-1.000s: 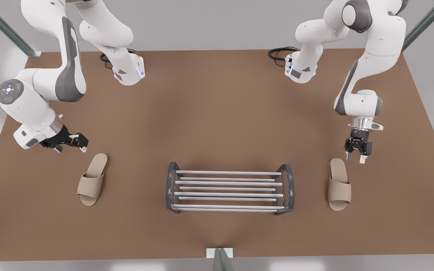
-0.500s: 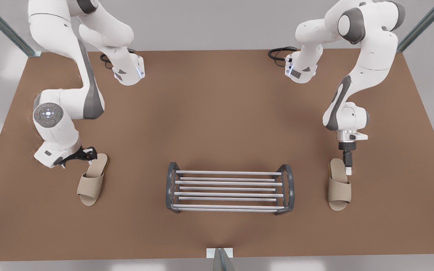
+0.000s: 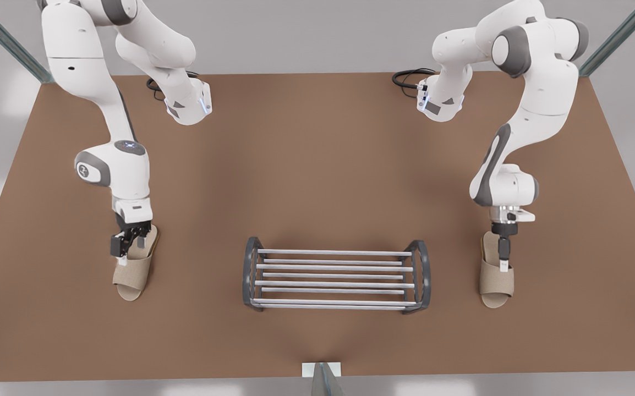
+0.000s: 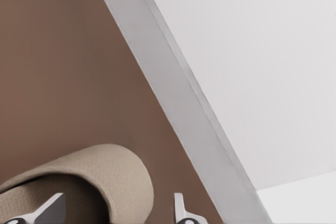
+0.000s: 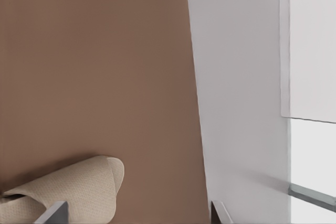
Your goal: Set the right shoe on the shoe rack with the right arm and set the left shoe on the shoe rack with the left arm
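Both arms have dropped since the earlier frame, so the left gripper [image 3: 129,248], fingers spread, straddles the left shoe [image 3: 133,274] on the table [image 3: 317,165] off one end of the rack [image 3: 337,276], while the right gripper [image 3: 505,258], also spread, straddles the right shoe [image 3: 496,283] off the other end.

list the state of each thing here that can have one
beige fabric slipper at the front view's left: flat on table, not yet gripped
beige fabric slipper at the front view's right: flat on table, not yet gripped
grey barred shoe rack: upright between the slippers
left gripper: fingers open, astride the left-side slipper's edge
right gripper: fingers open, astride the right-side slipper's edge
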